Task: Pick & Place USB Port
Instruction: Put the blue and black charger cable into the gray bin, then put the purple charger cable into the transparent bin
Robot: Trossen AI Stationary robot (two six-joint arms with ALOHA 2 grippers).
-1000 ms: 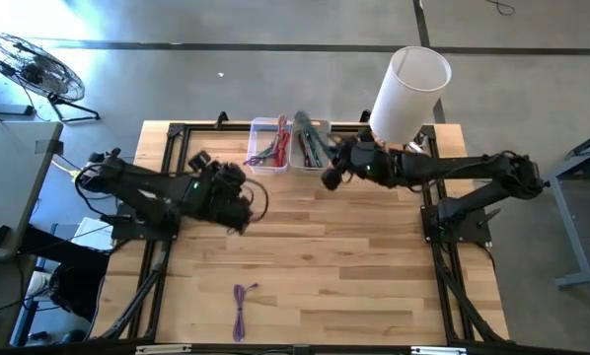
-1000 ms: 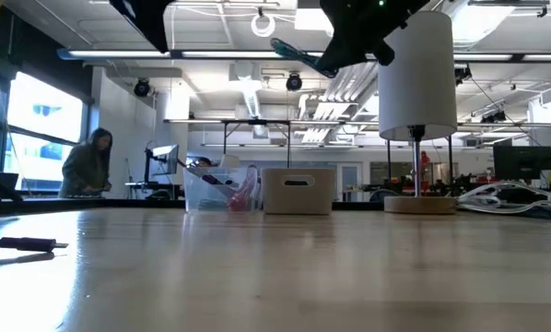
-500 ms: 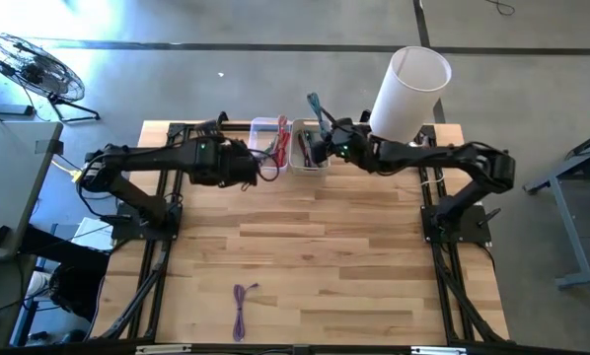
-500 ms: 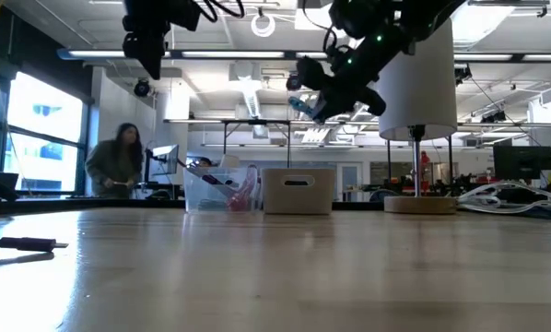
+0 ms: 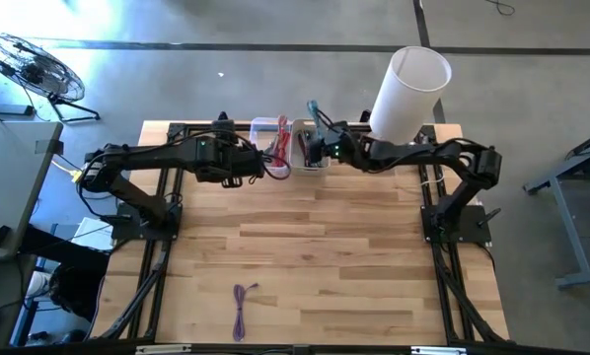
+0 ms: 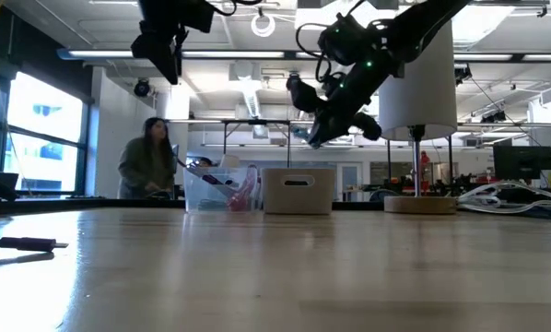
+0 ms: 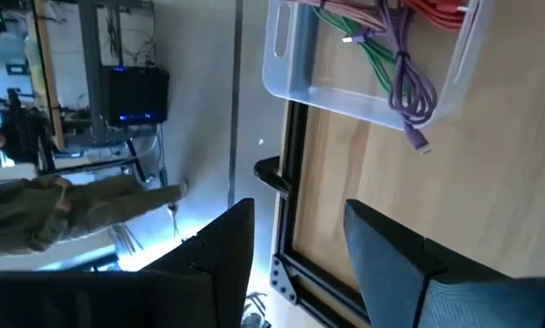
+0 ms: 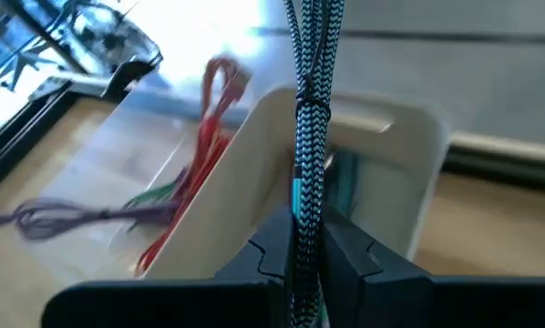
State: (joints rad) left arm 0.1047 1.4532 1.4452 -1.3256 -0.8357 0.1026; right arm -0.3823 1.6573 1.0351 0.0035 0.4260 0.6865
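Right wrist view: unlabelled teal braided cable in right hand.

The table is of pale wood planks with a smooth, slightly shiny finish. The clear bin looks like glossy plastic, the beige bin like matt plastic. The teal cable has a braided cloth cover.

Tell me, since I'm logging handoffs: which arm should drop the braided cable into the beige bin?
Right. The right gripper is shut on the braided cable over the beige bin; the left gripper is open and empty.
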